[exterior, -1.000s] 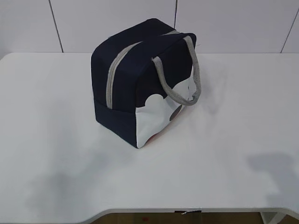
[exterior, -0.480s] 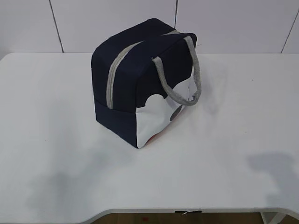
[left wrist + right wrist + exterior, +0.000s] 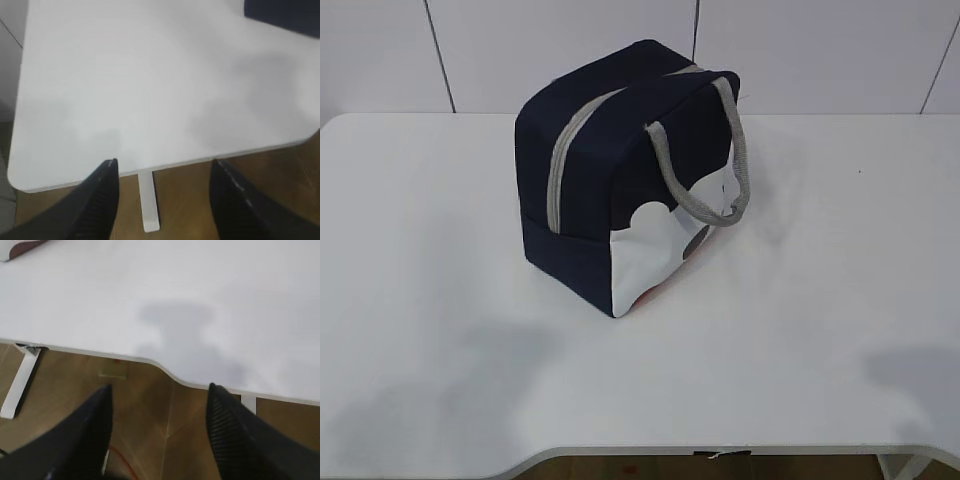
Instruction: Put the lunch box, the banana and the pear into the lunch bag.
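The navy-blue lunch bag (image 3: 620,170) stands zipped shut on the white table (image 3: 820,300) in the exterior view, grey handle hanging down, white cloud panel facing front right. A dark corner of it shows in the left wrist view (image 3: 285,15). The lunch box, the banana and the pear are out of view. My left gripper (image 3: 164,172) is open and empty, hanging over the table's front left edge. My right gripper (image 3: 159,397) is open and empty, off the table's front edge above the floor. Neither gripper shows in the exterior view.
The table's front edge (image 3: 100,354) and a white table leg (image 3: 148,202) show below the grippers, over a brown floor (image 3: 165,430). A white panelled wall (image 3: 570,50) stands behind the table. Arm shadows lie on the front left and front right of the table.
The arm shadows on the table's front left and front right have slid outward and toward the front edge. The bag has not moved.
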Robot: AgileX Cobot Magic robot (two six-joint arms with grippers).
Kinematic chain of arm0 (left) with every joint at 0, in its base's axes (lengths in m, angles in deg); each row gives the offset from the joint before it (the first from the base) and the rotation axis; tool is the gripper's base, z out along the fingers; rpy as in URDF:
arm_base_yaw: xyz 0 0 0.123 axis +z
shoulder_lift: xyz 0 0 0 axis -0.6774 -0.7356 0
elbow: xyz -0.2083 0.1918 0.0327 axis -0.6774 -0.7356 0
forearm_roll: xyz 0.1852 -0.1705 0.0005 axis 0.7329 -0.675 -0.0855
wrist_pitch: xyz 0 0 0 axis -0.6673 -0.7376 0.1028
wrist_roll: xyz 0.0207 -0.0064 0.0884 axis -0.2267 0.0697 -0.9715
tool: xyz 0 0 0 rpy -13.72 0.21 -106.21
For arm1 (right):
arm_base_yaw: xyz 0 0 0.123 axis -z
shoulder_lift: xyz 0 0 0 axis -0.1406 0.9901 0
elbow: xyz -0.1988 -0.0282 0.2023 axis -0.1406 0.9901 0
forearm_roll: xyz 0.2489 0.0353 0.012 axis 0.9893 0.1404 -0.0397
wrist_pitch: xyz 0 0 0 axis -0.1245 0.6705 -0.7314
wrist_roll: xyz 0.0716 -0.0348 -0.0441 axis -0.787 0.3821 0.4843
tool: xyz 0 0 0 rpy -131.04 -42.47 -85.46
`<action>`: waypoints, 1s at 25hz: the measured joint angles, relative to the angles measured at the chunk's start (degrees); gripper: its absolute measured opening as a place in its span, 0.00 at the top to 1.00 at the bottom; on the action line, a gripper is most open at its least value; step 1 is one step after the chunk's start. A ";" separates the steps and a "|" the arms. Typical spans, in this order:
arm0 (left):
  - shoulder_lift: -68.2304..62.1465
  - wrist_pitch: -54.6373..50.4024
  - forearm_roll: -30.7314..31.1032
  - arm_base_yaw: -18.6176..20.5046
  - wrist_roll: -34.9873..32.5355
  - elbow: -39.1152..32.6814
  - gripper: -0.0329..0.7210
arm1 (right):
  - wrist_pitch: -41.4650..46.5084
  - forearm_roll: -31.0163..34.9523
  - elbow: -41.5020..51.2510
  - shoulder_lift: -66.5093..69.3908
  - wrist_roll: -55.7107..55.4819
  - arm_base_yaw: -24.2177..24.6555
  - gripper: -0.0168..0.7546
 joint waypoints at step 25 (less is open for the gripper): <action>9.08 -1.06 0.00 6.58 0.00 0.00 0.38 | 0.38 -0.10 0.00 -9.03 0.00 1.39 0.36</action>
